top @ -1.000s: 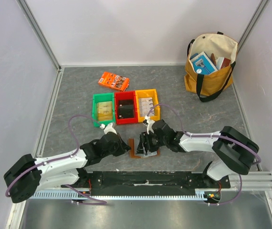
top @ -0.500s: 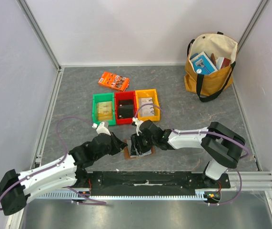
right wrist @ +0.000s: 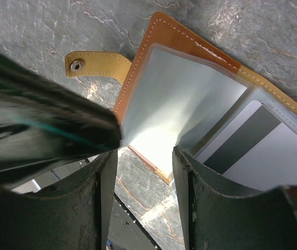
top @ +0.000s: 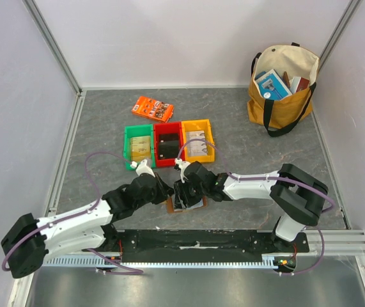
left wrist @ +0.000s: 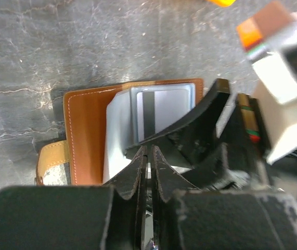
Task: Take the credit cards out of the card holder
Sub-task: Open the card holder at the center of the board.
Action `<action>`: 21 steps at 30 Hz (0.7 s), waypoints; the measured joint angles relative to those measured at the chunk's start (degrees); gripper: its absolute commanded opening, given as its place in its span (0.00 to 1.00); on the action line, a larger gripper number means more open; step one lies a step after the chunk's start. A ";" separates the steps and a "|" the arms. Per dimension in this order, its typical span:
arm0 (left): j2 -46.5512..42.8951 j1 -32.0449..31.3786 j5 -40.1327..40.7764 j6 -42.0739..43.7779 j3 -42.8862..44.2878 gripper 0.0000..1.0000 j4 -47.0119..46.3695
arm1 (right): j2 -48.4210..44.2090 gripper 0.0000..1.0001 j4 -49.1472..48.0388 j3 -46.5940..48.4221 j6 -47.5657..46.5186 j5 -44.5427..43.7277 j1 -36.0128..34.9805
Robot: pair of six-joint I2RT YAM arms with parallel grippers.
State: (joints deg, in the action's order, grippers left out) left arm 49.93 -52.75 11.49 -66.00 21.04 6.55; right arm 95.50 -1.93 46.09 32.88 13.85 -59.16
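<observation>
The card holder point(left wrist: 86, 135) lies open on the table, brown leather with pale sleeves; in the top view its brown edge point(top: 171, 206) shows under both grippers. A silvery credit card point(left wrist: 164, 112) with a dark stripe sits in a sleeve, and the same credit card point(right wrist: 273, 151) shows in the right wrist view. My left gripper point(left wrist: 149, 149) is shut and empty above the card holder. My right gripper point(right wrist: 145, 161) stands open over the pale sleeve point(right wrist: 179, 99), one finger on each side of its lower edge. The grippers point(top: 164, 190) point(top: 183, 190) nearly touch.
A green bin point(top: 126, 150), a red bin point(top: 168, 126) and a yellow bin point(top: 196, 123) stand in a row just behind the wallet, each with something in it. An orange printed box point(top: 152, 109) lies farther back. A tote bag point(top: 284, 102) with books stands at the back right.
The right gripper moved left with the card holder and its jaws narrowed a little. The left arm rose a little, and its gripper is now above the holder's left side.
</observation>
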 measured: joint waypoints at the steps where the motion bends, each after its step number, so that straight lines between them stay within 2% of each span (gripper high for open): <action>1: 1.88 0.15 -0.44 0.00 -0.11 0.08 -1.11 | -0.11 0.56 0.15 0.00 0.00 -0.13 0.00; 5: 8.85 0.85 -2.10 0.09 -0.11 0.02 -4.76 | -1.42 0.61 0.81 -0.09 -0.02 -0.92 -0.07; 11: 10.88 1.64 -2.25 0.09 -2.29 0.02 -7.08 | -8.44 0.62 1.77 -2.03 -0.13 -4.87 0.00; 16: 10.86 2.27 -2.19 0.07 -4.83 0.02 -7.10 | -14.60 0.57 2.45 -5.03 -0.02 -7.82 2.64; 21: 10.23 2.54 -2.12 0.07 -5.31 0.02 -7.13 | -15.37 0.49 3.10 -8.85 0.39 -8.17 7.74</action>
State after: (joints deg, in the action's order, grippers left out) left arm 60.16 -50.22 9.37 -65.93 15.73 -0.58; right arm 80.14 1.17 37.23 33.28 5.67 -51.42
